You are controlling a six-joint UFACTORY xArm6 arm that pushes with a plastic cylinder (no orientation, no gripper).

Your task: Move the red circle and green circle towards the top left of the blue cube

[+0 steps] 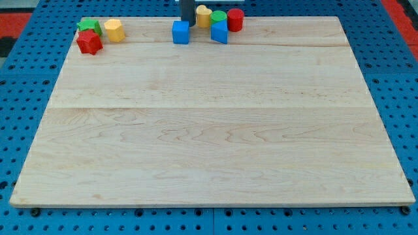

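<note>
Rod, lower end: my tip stands at the top edge of the worktop, just behind the blue cube and touching or nearly touching its rear; there are no fingers on this rig, so nothing opens, closes or grips. Red circle and green circle: short upright cylinders, side by side, lying to the right of the blue cube and of my tip, beyond a yellow block and a second blue block, so the coming push likely has to start from their far right side. Remainder, well to the left of the blue cube: green star, red star, yellow hexagon.
</note>
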